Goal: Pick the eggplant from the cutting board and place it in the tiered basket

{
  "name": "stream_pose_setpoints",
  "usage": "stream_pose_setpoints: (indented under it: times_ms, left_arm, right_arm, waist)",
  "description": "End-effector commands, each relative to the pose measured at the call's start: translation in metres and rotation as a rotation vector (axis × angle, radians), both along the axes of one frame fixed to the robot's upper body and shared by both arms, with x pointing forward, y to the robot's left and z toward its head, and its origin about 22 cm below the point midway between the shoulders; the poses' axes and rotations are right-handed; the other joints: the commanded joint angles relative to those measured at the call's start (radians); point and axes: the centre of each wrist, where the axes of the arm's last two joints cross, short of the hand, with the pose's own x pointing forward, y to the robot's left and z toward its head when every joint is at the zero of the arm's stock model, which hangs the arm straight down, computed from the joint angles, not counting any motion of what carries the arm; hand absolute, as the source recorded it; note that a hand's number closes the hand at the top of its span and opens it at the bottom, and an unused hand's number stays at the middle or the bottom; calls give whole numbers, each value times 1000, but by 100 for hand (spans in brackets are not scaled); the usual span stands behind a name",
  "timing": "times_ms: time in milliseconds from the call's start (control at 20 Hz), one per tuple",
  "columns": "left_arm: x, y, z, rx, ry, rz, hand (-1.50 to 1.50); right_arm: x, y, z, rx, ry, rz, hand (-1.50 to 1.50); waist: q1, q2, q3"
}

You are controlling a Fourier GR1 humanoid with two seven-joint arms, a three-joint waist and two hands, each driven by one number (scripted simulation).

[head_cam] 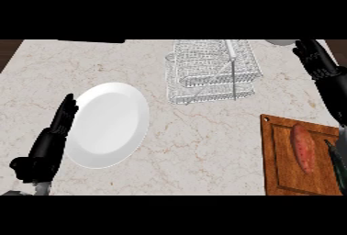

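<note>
Eggplant (336, 163), dark green, lies at the cutting board's (281, 160) right edge beside a sweet potato (303, 148); beyond the board I see the wire tiered basket (211, 71) holding nothing. My right hand (315, 57) hovers beyond the board, fingers relaxed, grasping nothing; my left hand (58, 126) rests released, well left of it beside a white plate (108, 125).

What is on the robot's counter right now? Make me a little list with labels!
counter: pale marble
plate: white, left of middle
tiered basket: wire, at the back, nothing seen in it
cutting board: wooden, lower right
on the board: a reddish long vegetable, with a dark one at the edge, partly out of view
left hand: open, beside the plate
right hand: upper right, holding nothing
</note>
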Motion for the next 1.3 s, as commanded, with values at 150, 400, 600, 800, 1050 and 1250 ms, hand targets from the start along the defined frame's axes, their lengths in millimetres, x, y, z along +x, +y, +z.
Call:
stream_pose_setpoints:
  times_ms: [150,400,600,800,1050,1250]
  left_arm:
    - [4,-12,2,-51,-51,62,0]
    - [10,-26,7,-92,-66,41,0]
    - [12,-35,2,-106,-45,48,0]
    - [16,-44,3,-105,-41,41,0]
    - [19,-56,2,-107,-46,29,0]
    - [19,-61,-1,-111,-41,25,0]
  right_arm:
    - [-15,-87,-34,462,100,-27,150]
    - [-46,-143,-99,716,387,-238,-150]
    - [-58,-137,-132,964,439,54,-150]
    - [-82,-207,-98,888,382,183,-150]
    - [-102,-269,-10,499,422,249,-150]
    - [-99,-273,63,146,470,338,-150]
  waist:
    - [-75,-15,50]
    - [-81,6,53]
    - [-92,-9,54]
    - [-82,-15,50]
    - [-59,-14,47]
    - [-50,-13,46]
